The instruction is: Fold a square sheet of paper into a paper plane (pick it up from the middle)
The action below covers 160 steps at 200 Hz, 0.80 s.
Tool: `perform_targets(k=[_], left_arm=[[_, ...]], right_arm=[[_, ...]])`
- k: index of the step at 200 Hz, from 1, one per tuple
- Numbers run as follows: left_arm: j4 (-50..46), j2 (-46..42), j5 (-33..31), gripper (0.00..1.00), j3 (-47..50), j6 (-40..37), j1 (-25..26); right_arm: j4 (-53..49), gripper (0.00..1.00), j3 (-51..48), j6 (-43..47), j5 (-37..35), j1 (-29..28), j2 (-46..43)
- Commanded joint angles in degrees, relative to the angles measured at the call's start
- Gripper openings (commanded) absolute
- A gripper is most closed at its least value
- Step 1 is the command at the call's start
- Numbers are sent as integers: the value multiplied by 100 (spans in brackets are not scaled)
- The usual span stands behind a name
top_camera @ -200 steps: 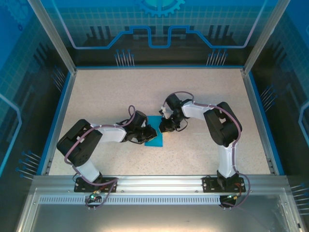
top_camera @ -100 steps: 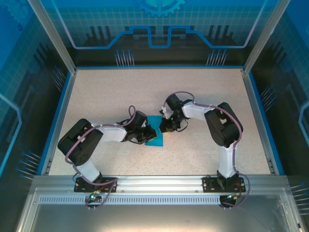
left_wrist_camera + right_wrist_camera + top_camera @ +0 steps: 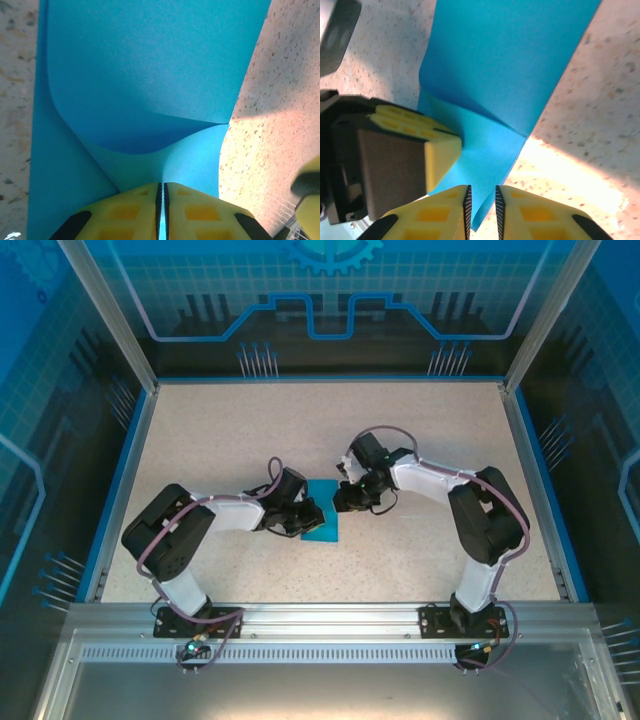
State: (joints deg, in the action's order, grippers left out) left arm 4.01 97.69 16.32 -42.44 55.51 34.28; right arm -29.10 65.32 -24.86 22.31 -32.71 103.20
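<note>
Mid-fold, I'd say. Left pincer [image 3: 161, 186] pinches sheet [image 3: 150, 75] near worktop [image 3: 270, 125] centre; right pincer [image 3: 480, 189] cracked open, gripping nothing. Next: likely flatten crease.

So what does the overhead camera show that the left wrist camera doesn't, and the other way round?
Overhead: the left arm and right arm, meeting over the square sheet of paper on the blue-rimmed table. Left wrist: the left fingers close up, pinched shut on the sheet, which bulges into a curved fold. Both: the teal-blue sheet and speckled tabletop.
</note>
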Motion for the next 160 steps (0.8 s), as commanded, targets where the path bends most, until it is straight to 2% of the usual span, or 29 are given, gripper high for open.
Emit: perform_targets(k=[1,29,79,160], left_arm=[[-343,168,-171,14,-132,-66,-15],[-472,152,-255,14,-155,-66,-5],[-525,188,-269,14,-177,-67,10],[-532,189,-295,13,-151,-17,9]], right_arm=[[84,18,-235,-309,96,-268,-87],[199,15,-373,-439,228,-401,-16],[234,15,-340,-410,491,-524,274],[156,15,-484,-329,425,-536,462]])
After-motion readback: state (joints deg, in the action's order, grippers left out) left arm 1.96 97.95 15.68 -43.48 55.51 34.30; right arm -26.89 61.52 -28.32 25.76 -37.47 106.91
